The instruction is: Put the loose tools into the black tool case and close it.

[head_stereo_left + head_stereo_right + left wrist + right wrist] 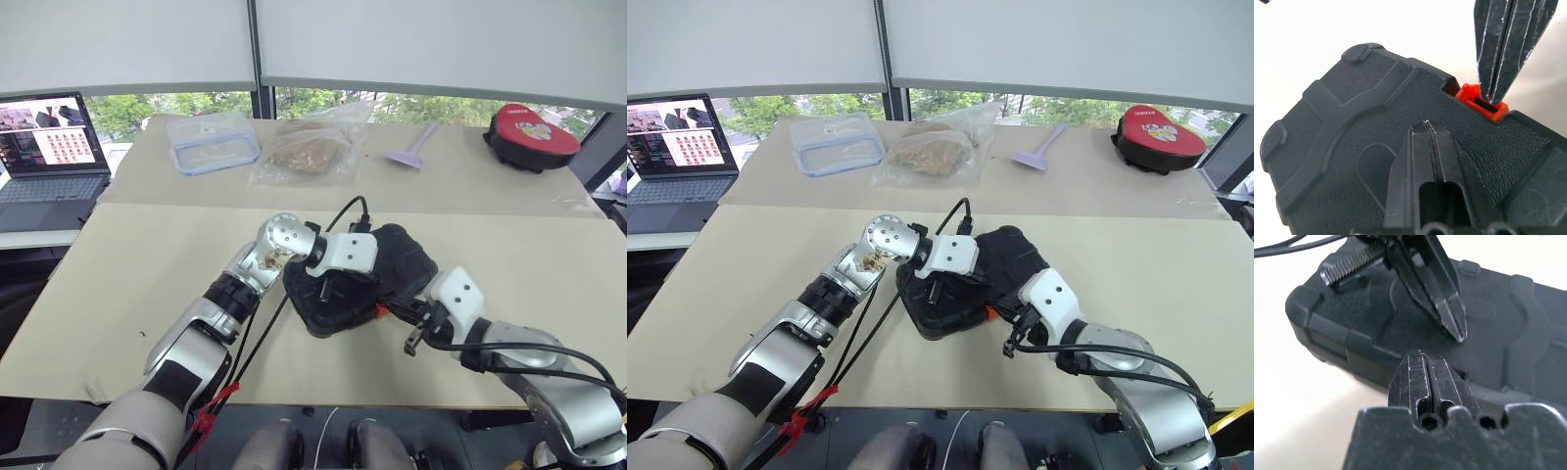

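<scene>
The black tool case (407,257) lies with its lid down in the middle of the near table. No loose tools are in view. My left gripper (1426,128) is shut, with its tips down on the textured lid. My right gripper (1492,95) is also shut and empty. Its tips meet the small orange latch (1469,94) on the case's front edge. In the head views the right gripper (394,311) comes in from the right, at the case's front edge. The right wrist view has the left gripper (1457,330) resting on the lid (1498,318) just beyond my right fingertips (1415,363).
On the far table are a clear food container (211,142), a plastic bag with something brown in it (309,147), a purple scraper (413,149) and a red-and-black pouch (529,132). A laptop (49,157) stands at the far left. A black cable (343,211) loops behind the left wrist.
</scene>
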